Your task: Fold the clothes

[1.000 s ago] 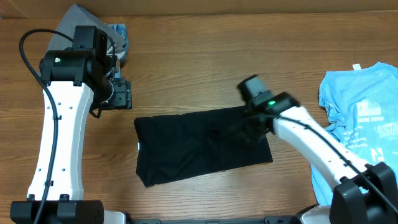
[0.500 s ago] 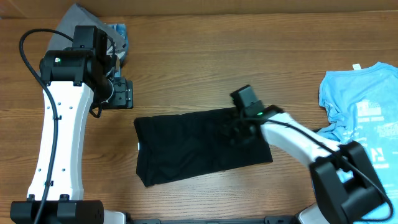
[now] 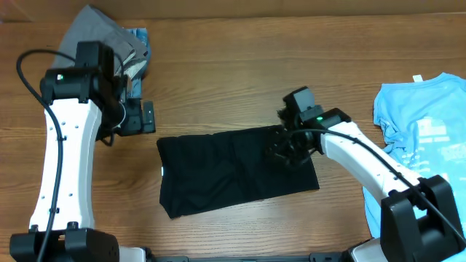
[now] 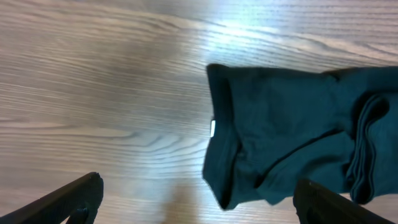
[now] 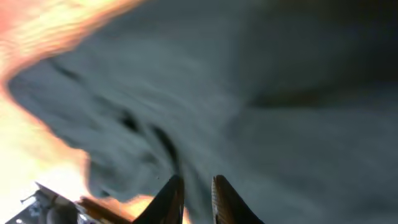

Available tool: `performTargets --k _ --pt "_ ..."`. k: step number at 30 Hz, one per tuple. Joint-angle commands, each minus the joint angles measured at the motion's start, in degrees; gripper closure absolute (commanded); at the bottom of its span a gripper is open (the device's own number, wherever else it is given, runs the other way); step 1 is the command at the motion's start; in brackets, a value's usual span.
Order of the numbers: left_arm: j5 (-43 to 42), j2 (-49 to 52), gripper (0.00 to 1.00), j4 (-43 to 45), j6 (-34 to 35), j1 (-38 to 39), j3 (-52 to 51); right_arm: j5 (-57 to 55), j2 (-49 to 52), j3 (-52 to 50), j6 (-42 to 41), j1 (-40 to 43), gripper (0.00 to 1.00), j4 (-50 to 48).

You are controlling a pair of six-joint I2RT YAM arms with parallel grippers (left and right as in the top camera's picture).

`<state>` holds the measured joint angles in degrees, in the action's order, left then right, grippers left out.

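Right pincer (image 5: 194, 186) is just above the black garment (image 3: 218, 175) directly ahead, apparently for folding; left pincer (image 4: 198, 186) is hovering wide open.

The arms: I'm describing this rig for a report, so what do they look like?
The left arm and right arm have white shells, black joints and black wrist blocks. A black cable loops off the left arm's upper joint. Each carries a small green light. The fingers are black.

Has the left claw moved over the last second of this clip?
Yes. The left claw shifted slightly nearer the robot's base, away from the crumpled grey cloth at the far-left corner.
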<state>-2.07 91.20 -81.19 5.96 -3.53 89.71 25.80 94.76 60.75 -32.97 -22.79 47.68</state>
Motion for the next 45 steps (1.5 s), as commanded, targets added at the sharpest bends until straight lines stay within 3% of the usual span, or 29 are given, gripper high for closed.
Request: performTargets --k 1,4,10,15,19,23,37,45 --pt "-7.6 -0.6 0.0 5.4 -1.3 -1.1 -8.9 -4.6 -1.5 1.2 5.0 0.7 0.81 4.4" --pt "-11.1 -0.5 0.0 14.8 -1.3 -1.0 -18.9 -8.4 -1.5 1.1 6.5 0.7 0.79 7.9" --pt "-12.8 -0.1 0.0 25.2 -1.3 -1.0 -32.0 -10.4 -1.4 1.0 6.4 0.7 0.76 8.7" --pt "-8.9 1.6 0.0 31.3 -1.7 -1.1 -37.6 -10.4 -1.4 0.6 6.4 0.7 0.76 7.9" --pt "-14.1 4.9 0.0 34.7 -5.8 -0.8 -39.1 -10.4 -1.4 0.3 6.4 0.7 0.76 7.3" --pt "-20.9 8.1 0.0 35.4 -10.9 -0.2 -39.6 -10.4 -1.4 0.3 6.5 0.7 0.76 7.3" --pt "-20.3 20.1 0.12 35.8 -14.2 3.3 -41.2 -11.9 -1.4 0.3 6.4 0.7 0.76 7.3" --pt "-20.7 20.4 0.15 33.9 -15.1 7.4 -41.2 -11.9 -1.4 0.3 6.4 0.7 0.76 7.3"
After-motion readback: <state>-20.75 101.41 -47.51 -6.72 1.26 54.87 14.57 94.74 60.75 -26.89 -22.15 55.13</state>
